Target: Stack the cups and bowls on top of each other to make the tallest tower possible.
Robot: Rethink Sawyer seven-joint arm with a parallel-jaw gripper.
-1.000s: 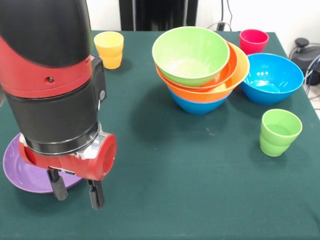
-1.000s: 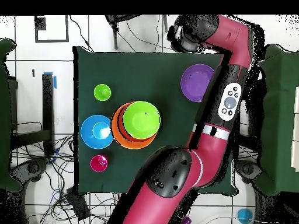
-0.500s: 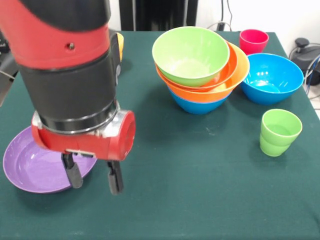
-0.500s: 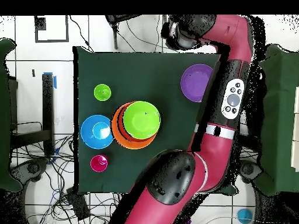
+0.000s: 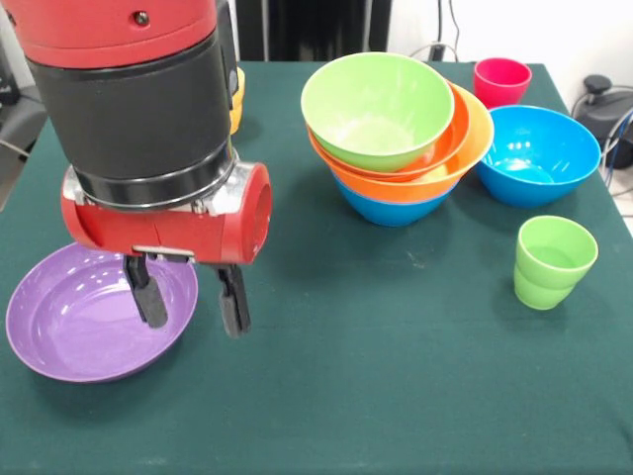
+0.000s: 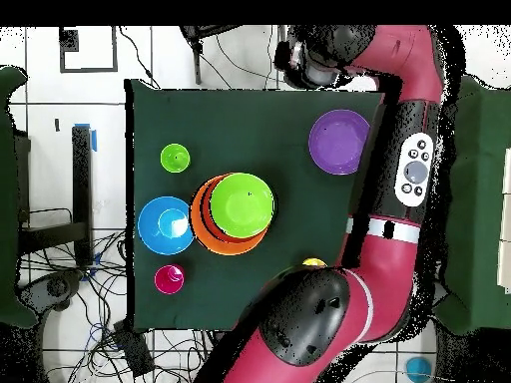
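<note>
Green-covered desk. At the front-view left, near the desk's near-left corner, the wide purple bowl is seen lying flat and empty. The pincer is held high above the desk, its two black fingers spread apart with nothing between them; one finger is seen against the bowl's inside, the other just outside the rim. The rim is not touched. Behind the arm, at the desk's far edge, a sliver of the yellow cup is visible; it is also seen in the overhead view.

At mid-desk toward the far edge, the tower is found: a blue bowl lowest, then yellow-orange, orange-red, and the lime green bowl on top, tilted. Just right of it a separate blue bowl is placed, close to the tower. The red-pink cup is set upright at the far-right corner. The light green cup is stood upright near the right edge, apart from the blue bowl.
</note>
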